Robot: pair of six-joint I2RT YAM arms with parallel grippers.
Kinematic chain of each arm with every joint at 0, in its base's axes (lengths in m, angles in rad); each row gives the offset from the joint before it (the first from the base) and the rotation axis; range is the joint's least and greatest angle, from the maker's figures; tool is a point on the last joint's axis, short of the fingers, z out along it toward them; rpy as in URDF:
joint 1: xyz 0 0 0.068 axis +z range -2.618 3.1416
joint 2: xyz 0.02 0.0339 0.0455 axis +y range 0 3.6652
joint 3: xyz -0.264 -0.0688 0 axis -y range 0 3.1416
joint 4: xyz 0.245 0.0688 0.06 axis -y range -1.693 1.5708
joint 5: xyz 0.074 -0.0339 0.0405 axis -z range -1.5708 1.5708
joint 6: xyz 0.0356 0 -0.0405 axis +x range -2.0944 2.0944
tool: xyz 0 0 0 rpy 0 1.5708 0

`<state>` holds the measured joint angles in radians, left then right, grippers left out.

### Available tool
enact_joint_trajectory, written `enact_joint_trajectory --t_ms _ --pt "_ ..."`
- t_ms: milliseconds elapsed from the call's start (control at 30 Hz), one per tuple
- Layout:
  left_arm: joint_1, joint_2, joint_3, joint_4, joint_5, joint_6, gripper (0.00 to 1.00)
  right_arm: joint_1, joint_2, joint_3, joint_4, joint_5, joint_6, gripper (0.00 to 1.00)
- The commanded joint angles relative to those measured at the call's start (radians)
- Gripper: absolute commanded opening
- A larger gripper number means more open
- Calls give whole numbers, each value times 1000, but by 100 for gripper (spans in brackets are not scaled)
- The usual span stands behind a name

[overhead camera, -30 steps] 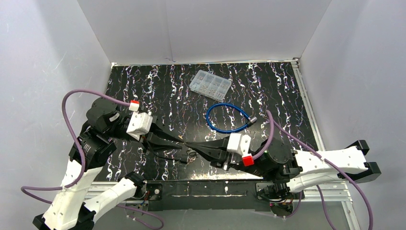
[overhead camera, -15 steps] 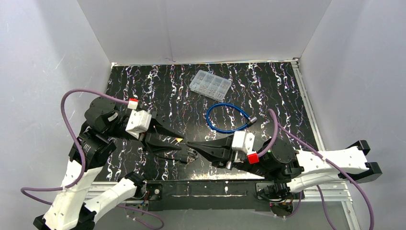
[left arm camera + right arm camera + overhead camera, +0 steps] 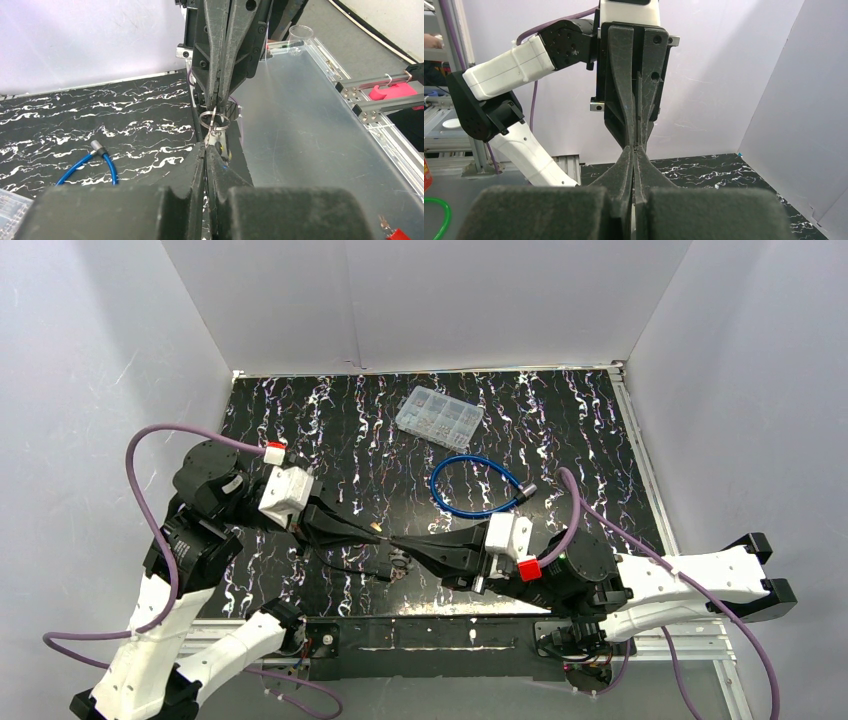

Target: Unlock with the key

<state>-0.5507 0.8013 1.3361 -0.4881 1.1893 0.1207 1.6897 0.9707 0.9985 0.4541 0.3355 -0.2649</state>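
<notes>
The left gripper point(image 3: 206, 149) reaches in low over the black marbled counter point(image 3: 300, 420) from the left. Its two fingers are pressed together with no gap showing between them. As far as the left wrist view shows, their tips pinch the key point(image 3: 220, 148), whose small dark and yellow part sticks out just beside them. How much of the key lies between the fingers is hidden.

Touching the key, a thin metal key ring point(image 3: 214, 121) stands between the two grippers, clear of the counter. From above it shows just under the place where the tips meet, near the front edge and a little left of centre.

The right gripper point(image 3: 635, 151) comes in from the right, nose to nose with the left one and in line with it. Its jaws are also squeezed together, and its tips meet the far side of the key ring and seem to grip it. The right wrist view shows both pairs of fingers as closed wedges touching point to point.

Farther back, near the rear wall, a clear compartment box point(image 3: 438, 416) of small parts lies flat. To its right and nearer, the blue cable lock point(image 3: 75, 170) lies in a loop on the counter, well apart from the key. Its metal end point(image 3: 527, 491) rests at the right side of the loop, untouched by either gripper
</notes>
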Motion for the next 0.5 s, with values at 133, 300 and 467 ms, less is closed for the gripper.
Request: enact_joint_trajectory --t_ms 133,300,467 --pt "15 -3 27 59 40 -51 3 2 4 -7 88 17 17 1" --pt "19 -6 25 63 54 -45 0 2 -1 -20 94 32 19 1" --pt "29 -9 16 62 33 -55 0 2 5 -24 99 27 39 1"
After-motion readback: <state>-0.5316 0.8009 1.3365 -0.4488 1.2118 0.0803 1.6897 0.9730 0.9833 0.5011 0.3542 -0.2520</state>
